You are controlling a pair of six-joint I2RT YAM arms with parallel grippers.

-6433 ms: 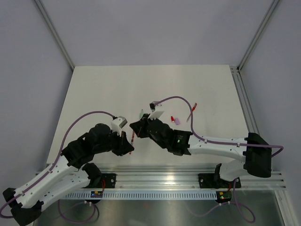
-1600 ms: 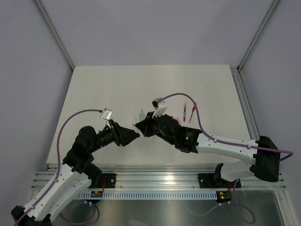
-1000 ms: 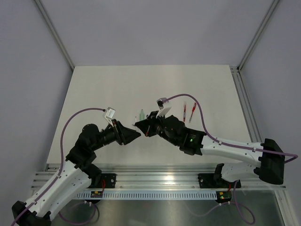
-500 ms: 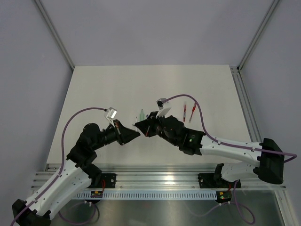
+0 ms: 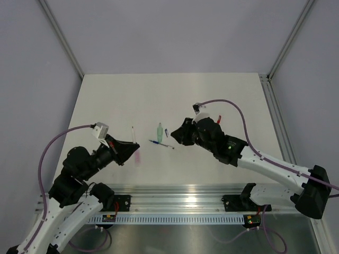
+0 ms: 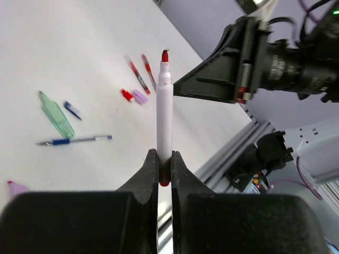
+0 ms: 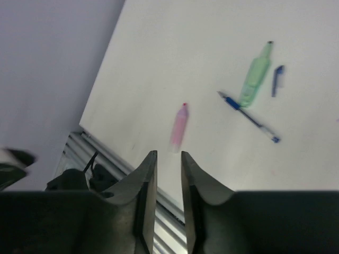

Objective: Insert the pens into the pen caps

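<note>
While white red-tipped pen (image 6: pixel 164 121) stands clamped between left jaws | right jaws ajar, empty

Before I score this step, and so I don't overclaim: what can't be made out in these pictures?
Pink item: blurred in right wrist view, cut off by the left gripper's body in left wrist view; pen or cap unclear.
Red pens: mostly hidden by the right arm in the top view; blurred in left wrist view.
Held pen: lower end hidden between the left jaws.
</note>
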